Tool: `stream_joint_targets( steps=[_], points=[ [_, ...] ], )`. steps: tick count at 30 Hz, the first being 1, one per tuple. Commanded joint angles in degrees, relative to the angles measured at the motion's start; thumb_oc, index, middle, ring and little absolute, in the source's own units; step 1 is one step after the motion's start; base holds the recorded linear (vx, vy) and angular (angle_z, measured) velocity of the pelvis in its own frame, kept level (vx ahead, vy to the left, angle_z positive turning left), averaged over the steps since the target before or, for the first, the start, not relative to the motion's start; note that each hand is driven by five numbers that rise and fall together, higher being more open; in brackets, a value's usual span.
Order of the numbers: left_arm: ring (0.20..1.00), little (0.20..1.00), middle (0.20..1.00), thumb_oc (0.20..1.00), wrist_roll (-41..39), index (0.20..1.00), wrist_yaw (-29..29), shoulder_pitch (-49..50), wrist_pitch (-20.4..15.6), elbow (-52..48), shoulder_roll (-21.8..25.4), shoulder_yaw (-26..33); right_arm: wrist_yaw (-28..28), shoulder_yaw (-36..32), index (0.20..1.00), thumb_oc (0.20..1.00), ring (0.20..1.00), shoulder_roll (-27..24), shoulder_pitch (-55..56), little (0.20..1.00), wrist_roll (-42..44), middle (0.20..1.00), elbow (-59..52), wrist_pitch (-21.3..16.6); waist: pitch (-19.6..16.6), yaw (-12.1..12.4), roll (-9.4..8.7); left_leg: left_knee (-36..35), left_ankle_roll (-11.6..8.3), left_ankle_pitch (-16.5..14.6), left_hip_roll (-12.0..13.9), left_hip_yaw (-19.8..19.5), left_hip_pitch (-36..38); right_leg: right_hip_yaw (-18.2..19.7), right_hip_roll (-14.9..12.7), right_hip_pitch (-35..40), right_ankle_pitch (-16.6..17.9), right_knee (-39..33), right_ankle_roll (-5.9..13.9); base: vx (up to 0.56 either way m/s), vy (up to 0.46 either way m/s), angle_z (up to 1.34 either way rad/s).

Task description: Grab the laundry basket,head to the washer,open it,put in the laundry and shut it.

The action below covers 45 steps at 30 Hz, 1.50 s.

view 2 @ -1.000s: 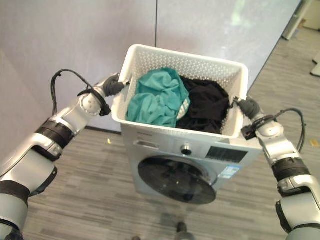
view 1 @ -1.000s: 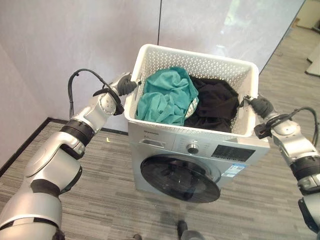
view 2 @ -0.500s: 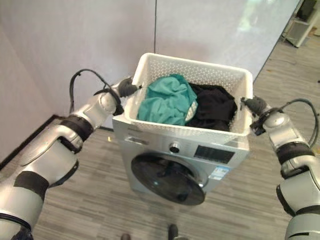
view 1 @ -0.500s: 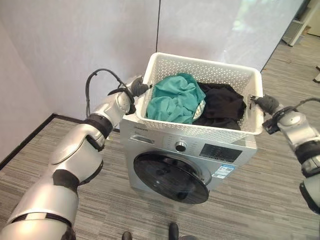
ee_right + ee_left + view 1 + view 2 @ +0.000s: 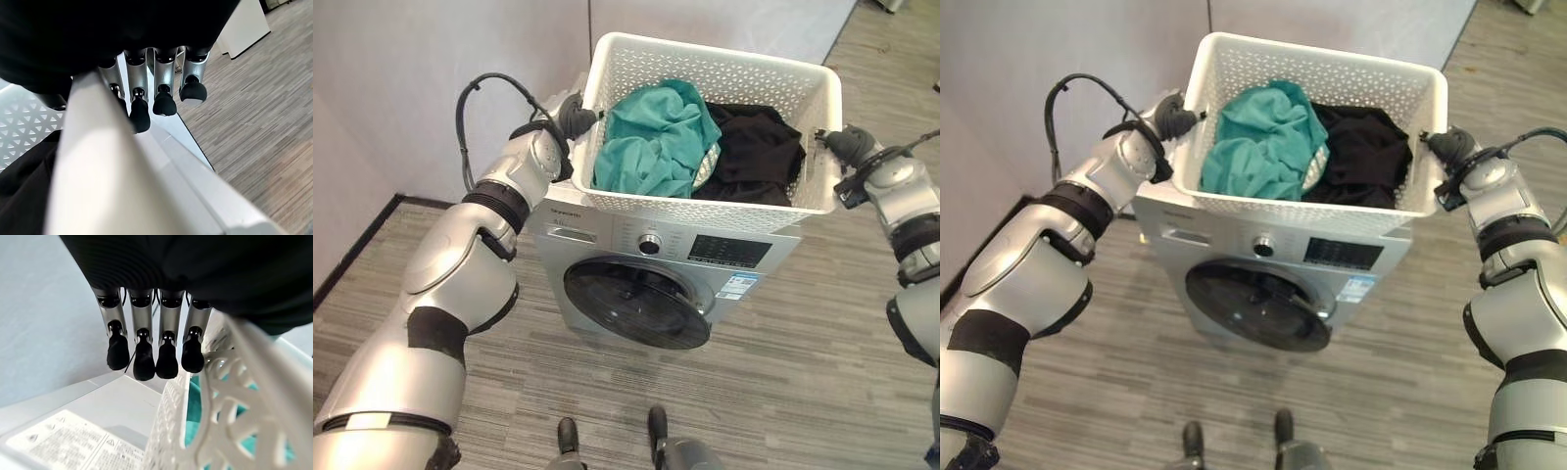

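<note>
The white lattice laundry basket [image 5: 705,69] is over the top of the silver washer [image 5: 607,230], between my two hands. Inside it a teal garment [image 5: 656,137] lies on the left and a black garment [image 5: 754,157] on the right. My left hand [image 5: 570,119] is at the basket's left rim, its fingers [image 5: 144,357] curled down beside the rim [image 5: 234,382]. At the right rim [image 5: 98,161] is my right hand [image 5: 847,145], its fingers [image 5: 164,100] hooked under the edge. The washer's round dark door [image 5: 636,302] is ajar.
The washer stands against a pale grey wall [image 5: 431,59]. Grey plank floor [image 5: 803,372] spreads in front and to the right. A white cabinet [image 5: 244,24] stands further off on the right.
The washer sits higher in view and the camera looks down more steeply. The basket, still held by both hands, now sits further to the right relative to the washer.
</note>
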Motion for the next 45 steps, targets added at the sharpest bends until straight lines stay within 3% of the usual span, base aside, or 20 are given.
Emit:
stream_joint_targets(
  steps=[1, 2, 10, 28, 39, 45],
  points=[
    [0.200, 0.200, 0.200, 0.200, -1.8, 0.200, 9.4, -12.6, -1.9, 4.9, 1.9, 0.8, -7.4, 2.0, 1.000, 1.000, 1.000, -0.5, -6.7, 1.000, 2.2, 1.000, 6.9, 1.7, 4.8, 1.7, 4.77, -9.9, -2.82, 1.7, 1.6, -1.5, 9.7, 2.0, -1.5, 2.8, 0.3, -0.8, 3.69, 0.03, 0.030, -0.02],
    [1.000, 1.000, 1.000, 1.000, -5.3, 1.000, 10.0, -12.5, -2.5, 4.6, 0.5, 2.8, -8.0, 2.9, 1.000, 1.000, 1.000, -0.6, -9.7, 1.000, 2.2, 1.000, 10.6, 2.5, 5.5, 2.1, 4.75, -9.9, -2.74, 1.9, 1.2, -1.9, 9.0, 1.9, -1.8, 2.5, 0.2, -0.8, 3.66, 0.06, 0.043, 0.05],
    [1.000, 1.000, 1.000, 1.000, -5.4, 1.000, 11.7, -13.5, -3.1, 4.5, -0.2, 3.8, -9.2, 3.2, 1.000, 1.000, 1.000, -2.5, -12.4, 1.000, 2.3, 1.000, 13.3, 2.3, 6.0, 1.5, 4.83, -9.9, -2.46, 1.6, 0.4, -1.9, 8.4, 2.4, -2.4, 1.8, 0.3, -0.8, 3.68, 0.02, 0.025, 0.17],
    [1.000, 1.000, 1.000, 1.000, -8.2, 1.000, 12.2, -17.9, -4.1, 7.2, 2.2, 4.0, -10.5, 3.7, 1.000, 1.000, 1.000, 3.9, -16.3, 1.000, 4.8, 1.000, 11.4, 0.6, 7.9, 0.9, 4.91, -9.9, -2.22, 2.0, 0.1, -0.7, 5.9, 4.1, -2.3, -1.9, 1.5, -0.8, 4.02, 0.00, 0.007, -0.04],
    [1.000, 1.000, 1.000, 1.000, -9.3, 1.000, 12.6, -20.2, -4.3, 7.8, 0.9, 3.5, -11.5, 5.2, 1.000, 1.000, 1.000, 7.5, -21.6, 1.000, 6.1, 1.000, 13.4, 0.7, 9.6, 1.4, 4.55, -9.9, -2.23, 3.1, -0.4, -1.2, 2.6, 4.0, -2.6, -4.5, 2.3, -0.8, 4.11, -0.01, 0.000, 0.00],
    [1.000, 1.000, 1.000, 1.000, -9.9, 1.000, 12.0, -20.9, -4.4, 8.4, 1.8, 3.5, -11.7, 5.4, 1.000, 1.000, 1.000, 7.5, -23.1, 1.000, 6.4, 1.000, 15.1, 1.0, 10.2, 1.6, 4.55, -9.9, -2.42, 3.4, -0.7, -1.4, 0.7, 3.8, -2.8, -5.9, 2.6, -0.8, 4.30, 0.00, 0.002, 0.03]
  ],
)
